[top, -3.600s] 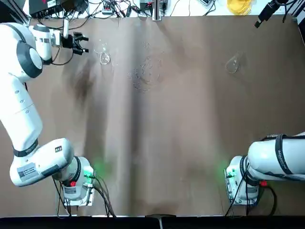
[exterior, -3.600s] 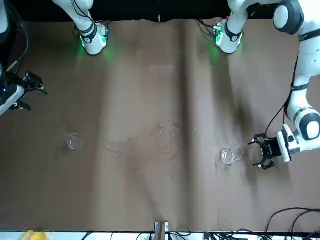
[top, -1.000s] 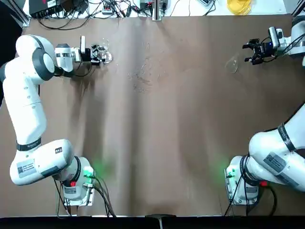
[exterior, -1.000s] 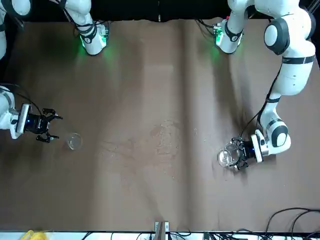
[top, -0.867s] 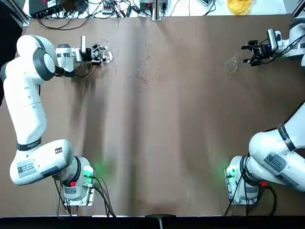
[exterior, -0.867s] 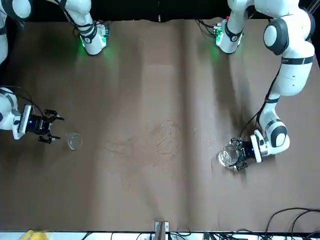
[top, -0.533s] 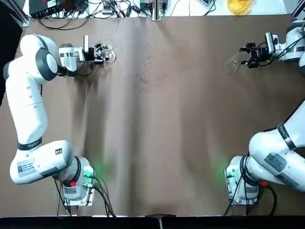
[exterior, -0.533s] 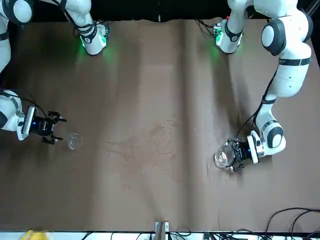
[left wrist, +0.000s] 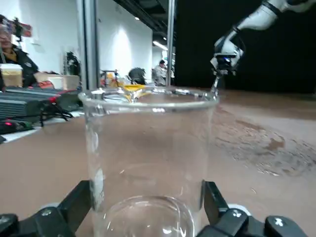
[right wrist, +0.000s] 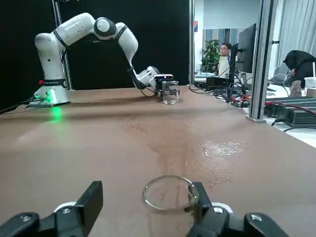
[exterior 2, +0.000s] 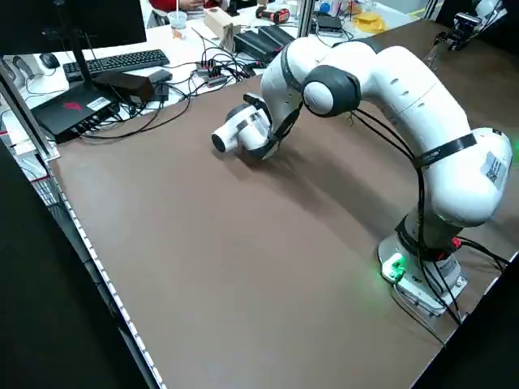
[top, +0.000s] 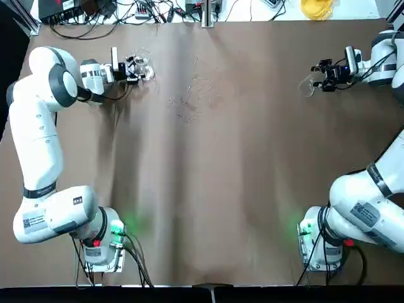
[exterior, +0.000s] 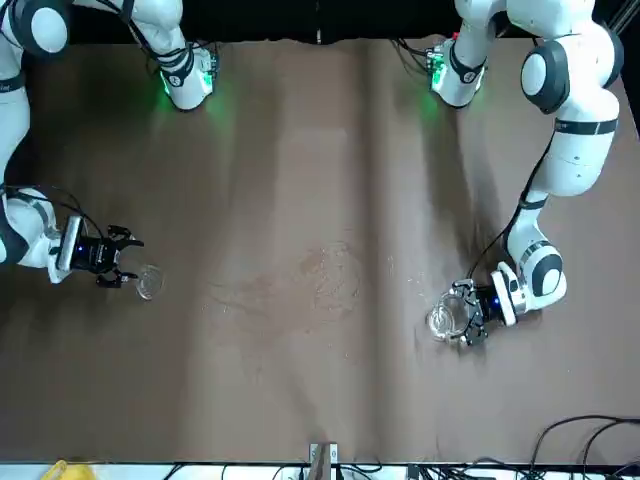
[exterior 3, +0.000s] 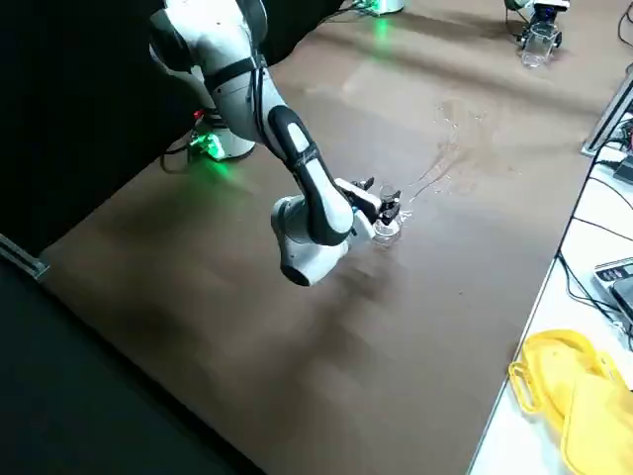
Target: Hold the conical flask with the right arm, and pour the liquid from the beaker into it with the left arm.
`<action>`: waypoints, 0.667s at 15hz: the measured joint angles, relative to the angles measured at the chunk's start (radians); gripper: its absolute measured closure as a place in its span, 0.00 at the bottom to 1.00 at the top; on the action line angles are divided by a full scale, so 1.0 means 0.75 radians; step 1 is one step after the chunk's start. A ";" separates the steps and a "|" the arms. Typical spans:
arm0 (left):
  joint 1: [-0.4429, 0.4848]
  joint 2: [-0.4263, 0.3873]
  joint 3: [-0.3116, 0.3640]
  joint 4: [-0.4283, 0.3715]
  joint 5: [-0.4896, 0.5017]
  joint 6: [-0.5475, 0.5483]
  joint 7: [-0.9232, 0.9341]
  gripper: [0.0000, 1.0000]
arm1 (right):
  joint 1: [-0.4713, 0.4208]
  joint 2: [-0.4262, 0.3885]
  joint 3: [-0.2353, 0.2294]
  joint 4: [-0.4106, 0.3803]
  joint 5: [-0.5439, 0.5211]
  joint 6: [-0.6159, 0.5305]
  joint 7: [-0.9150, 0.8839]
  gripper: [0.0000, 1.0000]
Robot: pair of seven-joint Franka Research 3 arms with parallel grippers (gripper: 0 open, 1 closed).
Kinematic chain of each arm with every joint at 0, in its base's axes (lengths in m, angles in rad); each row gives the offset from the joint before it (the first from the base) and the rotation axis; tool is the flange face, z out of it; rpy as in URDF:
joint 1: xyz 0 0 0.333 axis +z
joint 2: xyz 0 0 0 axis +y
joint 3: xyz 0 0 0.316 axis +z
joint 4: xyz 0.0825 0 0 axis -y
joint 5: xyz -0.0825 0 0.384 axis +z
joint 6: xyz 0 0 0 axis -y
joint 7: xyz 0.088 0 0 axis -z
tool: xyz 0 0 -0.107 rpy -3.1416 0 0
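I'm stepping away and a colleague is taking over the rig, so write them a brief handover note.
Left gripper: fingers on both sides of the beaker, at the table's far left.
Right gripper: open at the flask, far right; the flask's rim is nearer one finger, and no grip shows.
Done: both arms are at their glassware.
Left: grip the flask, bring the two together, pour.
Note: wet patches on the table between them; I can't tell how much liquid the beaker holds.
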 joint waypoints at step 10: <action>-0.024 0.007 0.000 0.000 -0.071 0.003 0.001 0.00 | 0.003 0.026 0.000 0.083 0.004 -0.003 0.006 0.45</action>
